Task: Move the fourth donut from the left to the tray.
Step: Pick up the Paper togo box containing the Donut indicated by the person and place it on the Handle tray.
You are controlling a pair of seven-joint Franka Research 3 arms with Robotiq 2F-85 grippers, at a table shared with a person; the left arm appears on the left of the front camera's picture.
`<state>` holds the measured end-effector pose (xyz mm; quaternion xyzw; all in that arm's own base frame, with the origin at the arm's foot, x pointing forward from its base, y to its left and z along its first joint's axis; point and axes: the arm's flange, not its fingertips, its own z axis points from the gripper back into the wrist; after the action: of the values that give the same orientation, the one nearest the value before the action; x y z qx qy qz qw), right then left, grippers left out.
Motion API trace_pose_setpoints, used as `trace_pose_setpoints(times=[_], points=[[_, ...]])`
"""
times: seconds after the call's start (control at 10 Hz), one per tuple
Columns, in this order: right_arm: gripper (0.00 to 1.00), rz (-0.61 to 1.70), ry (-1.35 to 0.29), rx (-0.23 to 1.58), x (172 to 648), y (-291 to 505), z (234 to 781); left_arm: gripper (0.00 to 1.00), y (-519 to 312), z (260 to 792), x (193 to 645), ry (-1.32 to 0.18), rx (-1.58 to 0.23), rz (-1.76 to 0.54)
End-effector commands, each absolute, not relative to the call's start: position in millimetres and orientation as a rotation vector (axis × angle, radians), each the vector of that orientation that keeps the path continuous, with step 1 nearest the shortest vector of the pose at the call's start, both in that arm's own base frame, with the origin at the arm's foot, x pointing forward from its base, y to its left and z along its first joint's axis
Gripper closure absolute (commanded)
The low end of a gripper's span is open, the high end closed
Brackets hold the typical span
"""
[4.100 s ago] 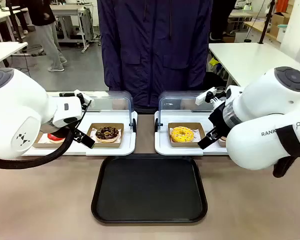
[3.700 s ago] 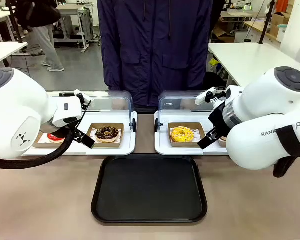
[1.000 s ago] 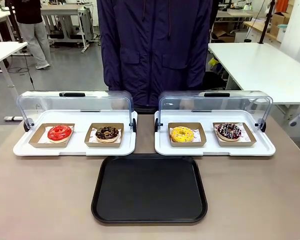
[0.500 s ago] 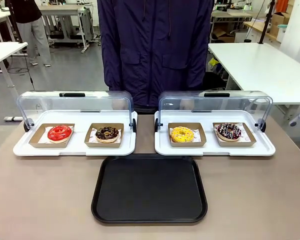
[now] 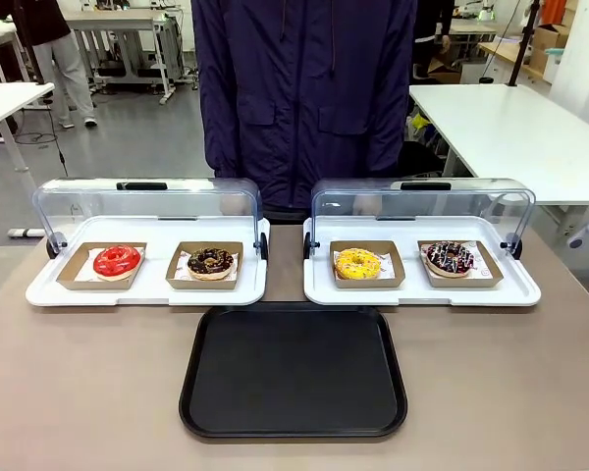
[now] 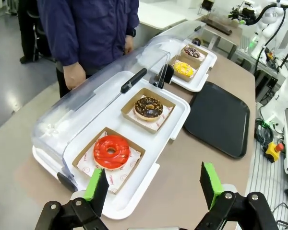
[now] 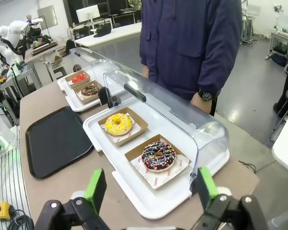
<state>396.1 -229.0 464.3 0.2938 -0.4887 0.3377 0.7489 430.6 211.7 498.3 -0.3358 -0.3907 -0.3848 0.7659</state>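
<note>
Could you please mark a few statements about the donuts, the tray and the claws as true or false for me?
1. The sprinkled chocolate donut lies on the black tray. False: it sits in its cardboard holder on the right-hand white display tray.
2. The yellow donut shares that display tray with it. True.
3. The right claw is shut on a donut. False: it is open and holds nothing.
4. The red donut is leftmost in the front view. True.
5. The left claw is open. True.
</note>
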Motion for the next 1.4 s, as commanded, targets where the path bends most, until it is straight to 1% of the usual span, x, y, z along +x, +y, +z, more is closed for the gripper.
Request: trace_pose_setpoints(times=[0.0,1.3], points=[[0.00,0.745,-1.075,0.646,395.9,-228.5,465.8,0.00,213.7,501.7,430.9,-0.837,-0.734,-0.851],[0.00,0.745,-1.075,0.646,395.9,-228.5,465.8,0.00,213.7,501.7,430.9,-0.837,-0.734,-0.851]])
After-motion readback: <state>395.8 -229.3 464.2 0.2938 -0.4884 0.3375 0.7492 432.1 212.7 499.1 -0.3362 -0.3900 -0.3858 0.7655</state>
